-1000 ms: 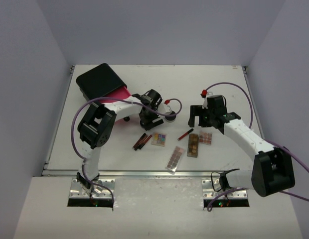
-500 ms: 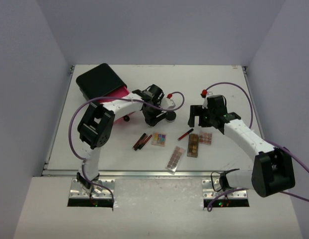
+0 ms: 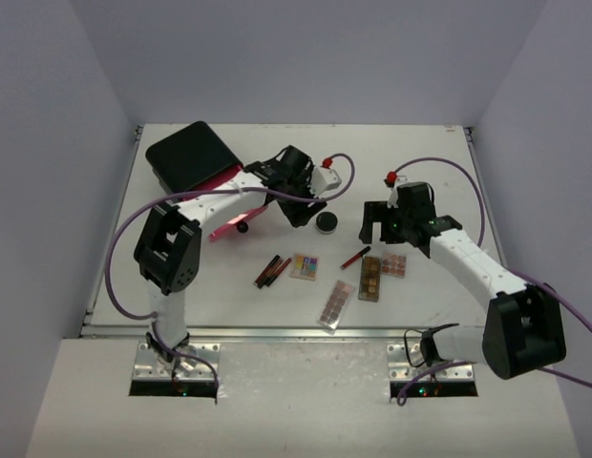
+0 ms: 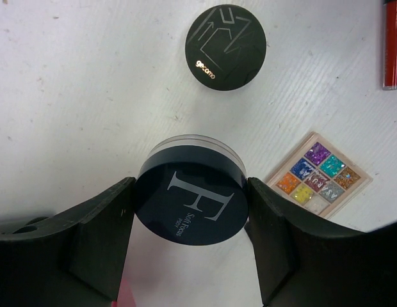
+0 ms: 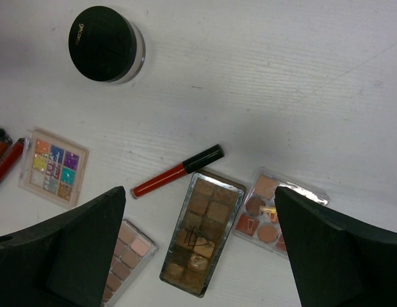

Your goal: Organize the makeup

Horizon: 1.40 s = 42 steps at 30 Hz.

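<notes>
My left gripper (image 4: 191, 188) is shut on a dark blue round compact (image 4: 191, 201) with a large "F" on its lid, held above the table. In the top view this gripper (image 3: 302, 208) hangs just left of a black round compact (image 3: 327, 222) that lies on the table. My right gripper (image 5: 202, 249) stands open and empty above a long brown palette (image 5: 200, 233). A red stick (image 5: 176, 171), a square multicolour palette (image 5: 52, 167), a clear-cased palette (image 5: 275, 214) and a nude palette (image 5: 125, 256) lie around it. Dark sticks (image 3: 271, 271) lie left of the square palette.
A large black box (image 3: 189, 153) with pink drawers (image 3: 222, 181) sticking out stands at the back left, right behind the left arm. Purple cables arc over both arms. The table's front edge (image 3: 277, 332) runs just beyond the nude palette.
My left gripper closed on the blue compact and lifted it back and up from the table. The black compact stayed where it was. The right arm has not moved.
</notes>
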Each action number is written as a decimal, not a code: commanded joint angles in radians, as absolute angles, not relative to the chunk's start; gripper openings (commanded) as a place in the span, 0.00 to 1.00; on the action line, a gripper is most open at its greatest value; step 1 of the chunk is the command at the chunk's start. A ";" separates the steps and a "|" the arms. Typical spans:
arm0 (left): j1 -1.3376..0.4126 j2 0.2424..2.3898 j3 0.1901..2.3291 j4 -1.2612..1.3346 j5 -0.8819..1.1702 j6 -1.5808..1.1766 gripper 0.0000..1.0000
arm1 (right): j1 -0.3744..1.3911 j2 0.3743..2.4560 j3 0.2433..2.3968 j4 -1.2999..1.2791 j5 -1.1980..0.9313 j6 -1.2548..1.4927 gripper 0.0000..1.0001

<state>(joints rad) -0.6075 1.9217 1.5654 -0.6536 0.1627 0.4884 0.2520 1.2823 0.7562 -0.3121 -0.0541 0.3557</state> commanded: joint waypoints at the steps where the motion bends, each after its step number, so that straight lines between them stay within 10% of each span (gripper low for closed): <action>1: -0.614 1.843 1.617 -0.618 0.180 0.471 0.09 | 0.252 1.266 0.759 -0.262 -0.066 0.356 0.99; 42: -0.438 1.422 1.508 -0.655 -0.142 0.526 0.08 | 0.252 1.238 0.747 -0.270 -0.094 0.351 0.99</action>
